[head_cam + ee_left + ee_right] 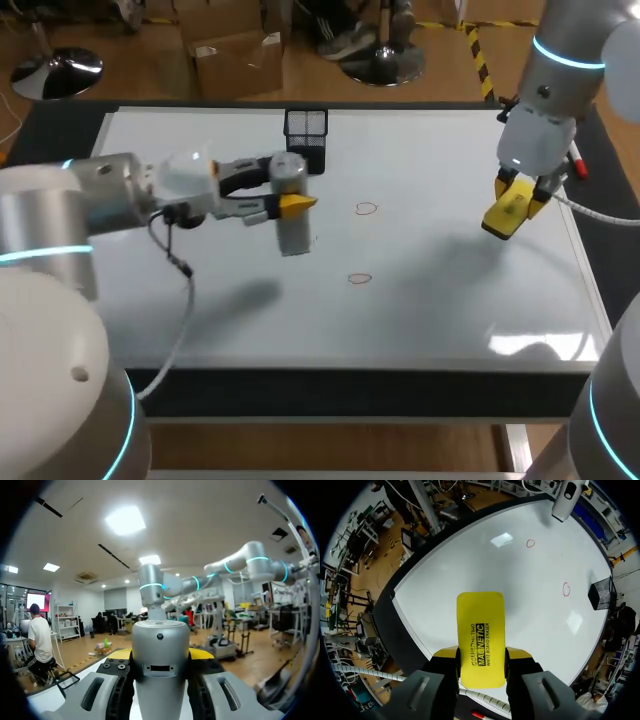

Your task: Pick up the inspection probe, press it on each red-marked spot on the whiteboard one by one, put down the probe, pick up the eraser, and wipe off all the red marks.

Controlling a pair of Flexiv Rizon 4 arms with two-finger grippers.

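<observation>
L gripper (292,203) pinches the inspection probe (293,235) from both sides. The grey cylinder hangs roughly upright over the whiteboard (440,310), near the black mesh basket (306,135). Its lower end looks clear of the surface, w/ a shadow well off to one side, so prob. not pressing anything right now.

R gripper (481,654) is clamped on the yellow eraser (480,630), fingers on its two long edges. It is held flat-side out above the board's right part, not touching it.

Two red marks (366,209), small open loops, sit one nearer the basket and one nearer the front edge. Both lie between the two grippers, apart from probe and eraser alike.

Progress, as I judge it:
- Done: probe pickup, and eraser pickup too, by the other arm.
- Unknown: can't tell whether either mark has been pressed; the probe is beside them, not on one.
- Not done: probe isn't put down and nothing is wiped, both loops look intact.
- Left: any presses outstanding, set the probe down, then bring the eraser across and rub out both marks
</observation>
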